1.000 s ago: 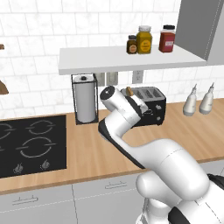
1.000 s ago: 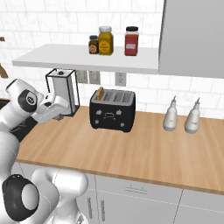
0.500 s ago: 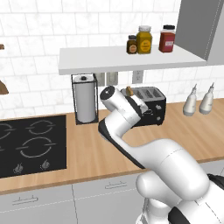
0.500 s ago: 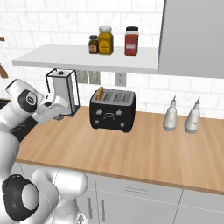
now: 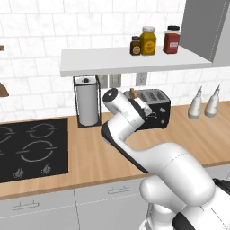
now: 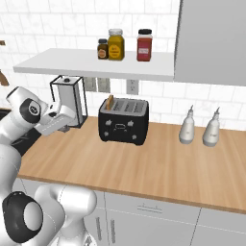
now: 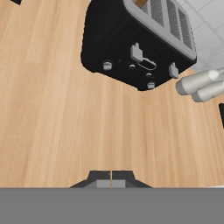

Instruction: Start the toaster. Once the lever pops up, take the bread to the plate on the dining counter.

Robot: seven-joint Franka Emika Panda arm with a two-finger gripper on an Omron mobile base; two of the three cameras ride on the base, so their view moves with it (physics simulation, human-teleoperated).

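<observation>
The black toaster (image 6: 123, 120) with its silver slotted top stands on the wall-side counter, under the shelf. A tan slice of bread (image 6: 110, 101) pokes up from its left-most slot. The same toaster (image 7: 135, 43) appears in the hand view, front face towards me, with two small levers (image 7: 136, 52) on it. My gripper (image 7: 111, 177) is shut with nothing in it and hovers over bare wood some way in front of the toaster. In the right base view the hand (image 6: 60, 119) is left of the toaster, apart from it. The plate and the dining counter are out of view.
A paper-towel roll (image 5: 87, 105) in a black frame stands left of the toaster, and a black stove top (image 5: 31, 148) lies further left. Two pale bottles (image 6: 197, 127) stand to the right. A white shelf (image 5: 134, 60) with three jars hangs above.
</observation>
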